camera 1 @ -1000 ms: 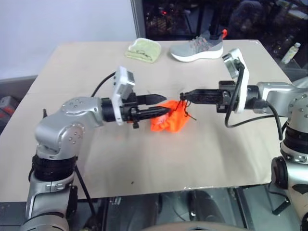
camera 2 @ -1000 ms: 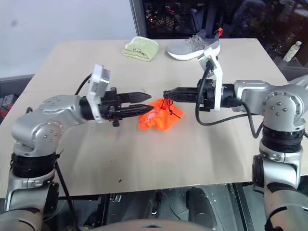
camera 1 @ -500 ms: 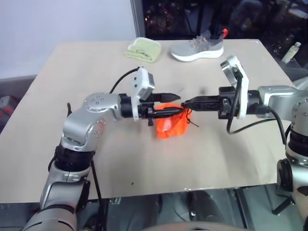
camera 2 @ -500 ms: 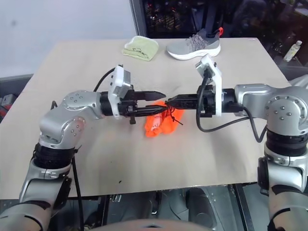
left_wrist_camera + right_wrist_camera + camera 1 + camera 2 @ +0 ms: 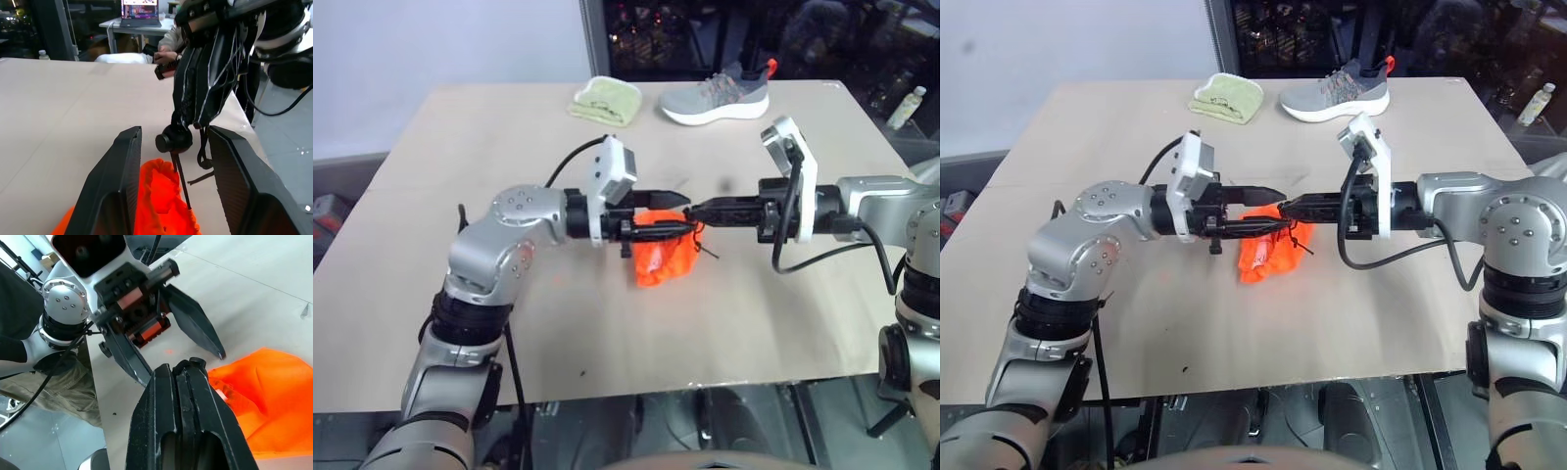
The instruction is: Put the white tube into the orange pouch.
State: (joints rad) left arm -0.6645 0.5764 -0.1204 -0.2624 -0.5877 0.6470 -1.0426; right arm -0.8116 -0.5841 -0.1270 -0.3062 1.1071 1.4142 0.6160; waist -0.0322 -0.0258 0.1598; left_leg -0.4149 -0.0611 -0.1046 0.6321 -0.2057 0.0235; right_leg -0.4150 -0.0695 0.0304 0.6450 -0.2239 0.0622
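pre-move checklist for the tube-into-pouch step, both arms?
1. Right end effector shut on the orange pouch cord: ok, fingers closed, dark cord hangs from its tip.
2. Left end effector open at the pouch: ok, fingers apart, lower one at the fabric.
3. Pouch held up off the table: ok, it hangs between the two tips.
4. Pouch mouth open wide enough: cannot tell.
5. White tube already inside the pouch: cannot tell, a pale patch shows on the fabric.
6. Sneaker and green cloth out of the way: ok, at the far edge.
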